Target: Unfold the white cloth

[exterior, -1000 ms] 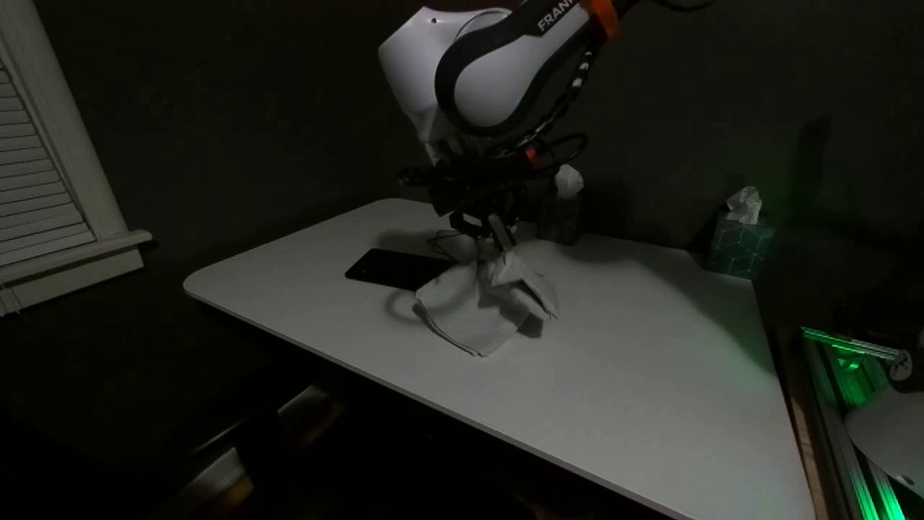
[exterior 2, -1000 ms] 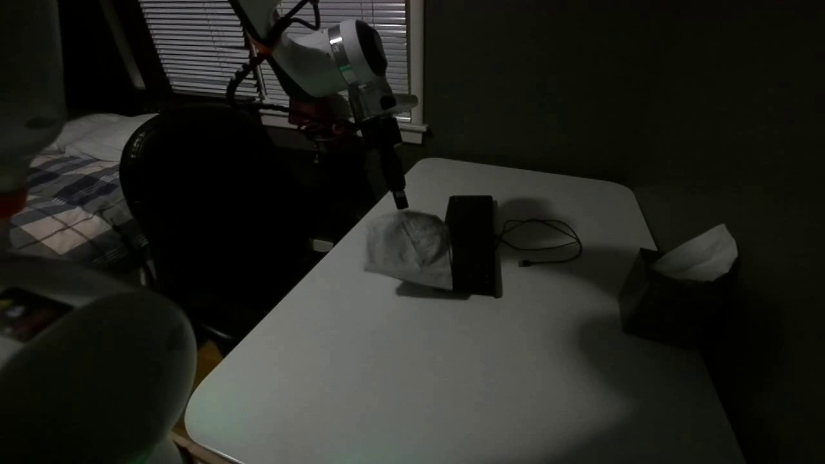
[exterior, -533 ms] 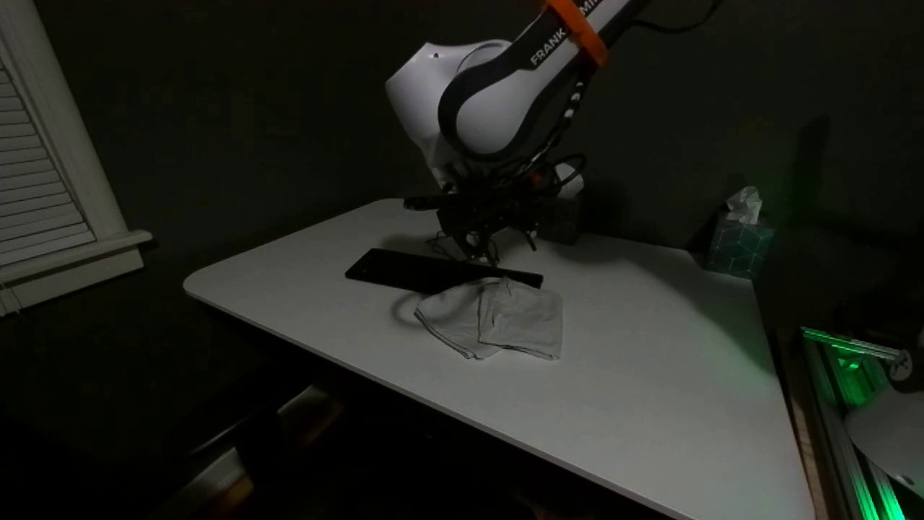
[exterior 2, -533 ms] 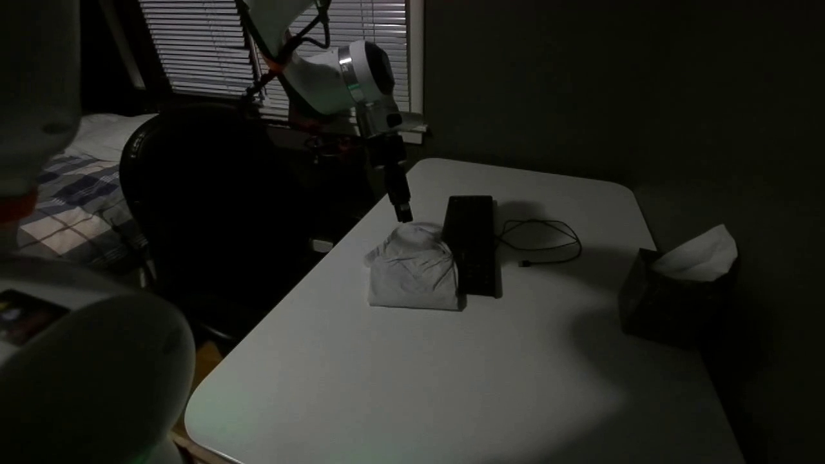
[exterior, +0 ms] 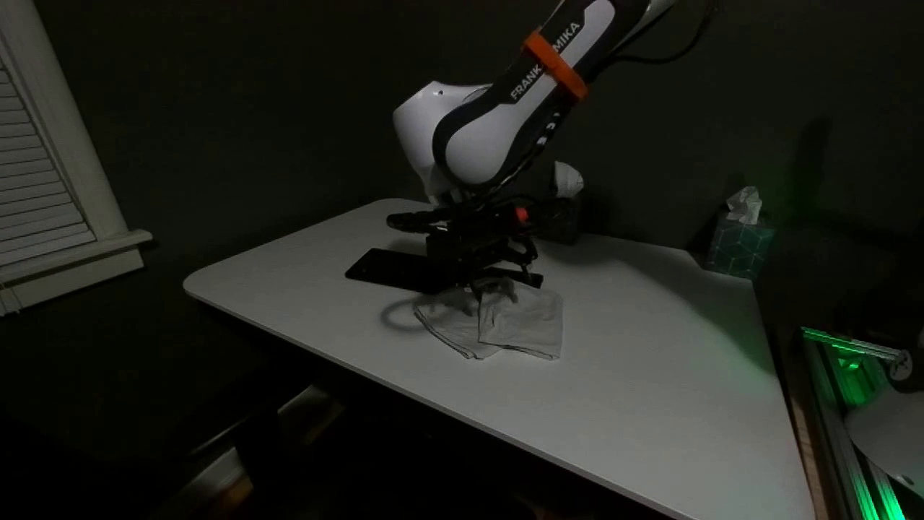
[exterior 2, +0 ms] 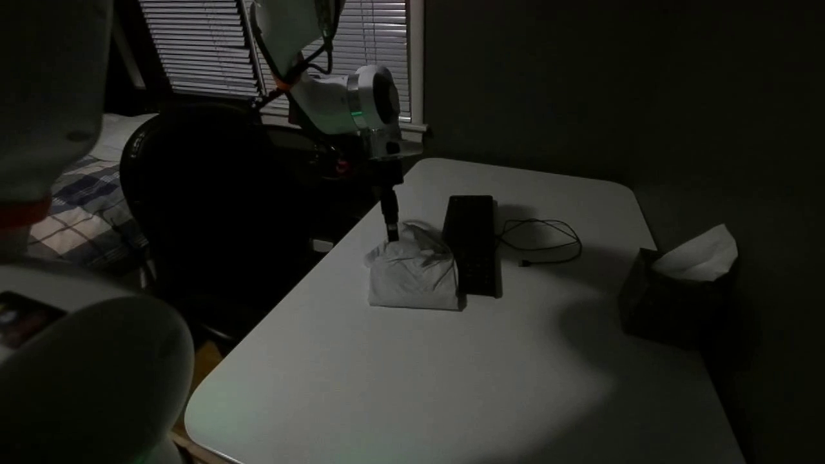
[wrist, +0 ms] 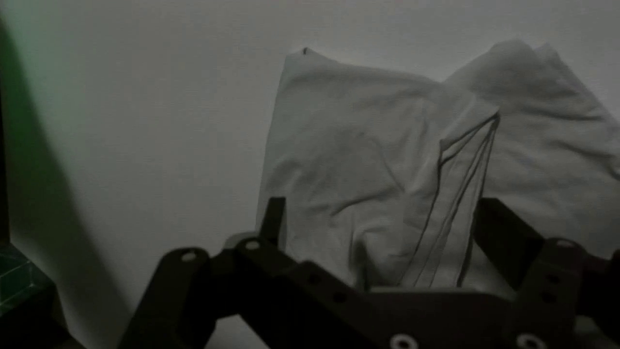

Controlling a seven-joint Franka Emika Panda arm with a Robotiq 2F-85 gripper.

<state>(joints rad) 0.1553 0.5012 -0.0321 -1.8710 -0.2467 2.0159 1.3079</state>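
Cloth (exterior: 523,321), white-grey: rumpled, partly folded, on the desk (exterior: 650,404) beside a black bar (exterior 2: 469,238), layered edges showing in the wrist view. Gripper (wrist: 380,215): jaws wide apart, low over the cloth, the layered edges between them there; contact cannot be told. Further items: a cable (exterior 2: 541,221) next to the black bar and a dark tissue box (exterior 2: 664,306) at the desk edge, both in an exterior view; a green tissue box (exterior: 740,249) at a desk corner.
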